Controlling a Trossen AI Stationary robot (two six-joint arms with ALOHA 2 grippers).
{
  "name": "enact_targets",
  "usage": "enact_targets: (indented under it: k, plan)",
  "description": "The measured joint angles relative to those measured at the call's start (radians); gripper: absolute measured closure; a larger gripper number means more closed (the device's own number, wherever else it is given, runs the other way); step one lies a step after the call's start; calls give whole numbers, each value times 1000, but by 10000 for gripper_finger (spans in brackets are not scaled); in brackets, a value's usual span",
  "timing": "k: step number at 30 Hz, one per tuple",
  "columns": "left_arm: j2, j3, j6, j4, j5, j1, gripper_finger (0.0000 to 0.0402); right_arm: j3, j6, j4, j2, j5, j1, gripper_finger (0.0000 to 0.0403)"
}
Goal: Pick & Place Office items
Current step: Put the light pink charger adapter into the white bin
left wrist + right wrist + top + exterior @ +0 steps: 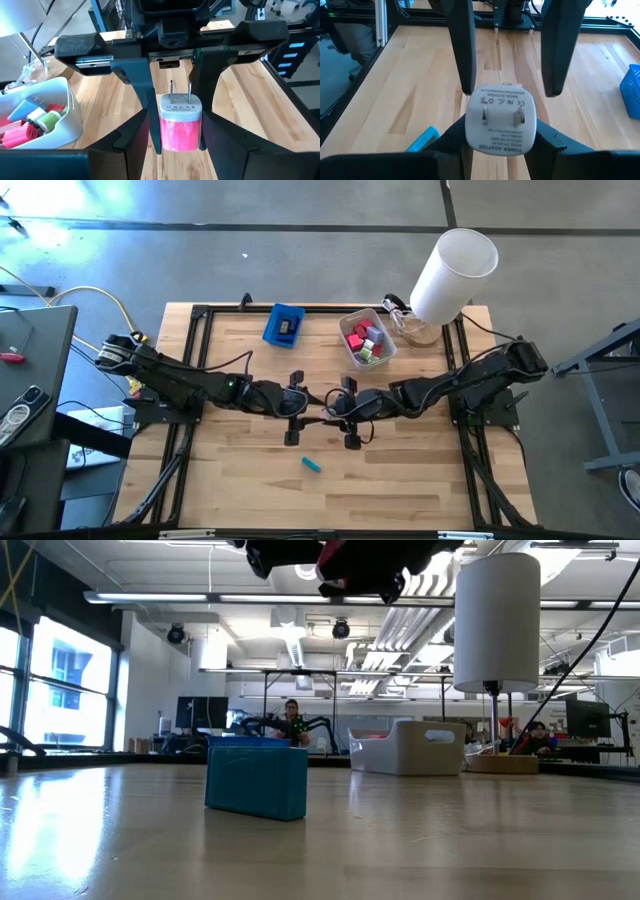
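Observation:
A pink power adapter (180, 127) with a white two-pronged face (501, 120) hangs above the middle of the table (230, 480). Both arms meet there. My right gripper (501, 132) is shut on it, and the prongs point back toward that arm. My left gripper (303, 408) comes from the table's left and is open. Its fingers (462, 55) stand on either side of the adapter's pink end. A teal item (312, 464) lies on the wood nearer the front edge. My right gripper pinches the adapter's two opposite sides (469, 127) between its two fingers. The fingers (142, 95) come from the table's right, slanting a little downward. The adapter is lifted clear of the table, white pronged face toward my right wrist, pink end toward the left gripper.
A blue tray (284, 325) holding a dark item stands at the far middle. Beside it a translucent bin (352, 358) holds several coloured items. A tall white cylinder (455, 265) stands at the far right corner. Bare wood lies toward the near edge.

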Motion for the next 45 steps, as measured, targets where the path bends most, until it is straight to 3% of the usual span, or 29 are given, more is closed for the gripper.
enact_targets:
  k: [8, 12, 21, 27, 33, 40, 45]
  plan:
    - [4, 0, 47, -13, 47, 0, 145, 0, 21, -22, 0, 5, 2, 285]
    - [5, -1, -13, -15, 52, 0, 113, 0, 57, -72, 0, 7, 6, 285]
    - [5, -1, -56, -40, 51, 5, 107, 0, 294, -403, -15, 145, 40, 285]
    - [5, -1, -147, -93, 52, 5, 107, 0, 401, -589, -92, 258, 5, 285]
    - [6, -1, -185, -157, 85, 5, 107, 1, 415, -661, -181, 330, -128, 285]
    - [18, -2, -185, -175, 117, -7, 107, -53, 332, -605, -176, 226, -361, 285]
    - [18, -7, -185, -195, 117, -16, 107, -153, 365, -557, -172, 193, -522, 285]
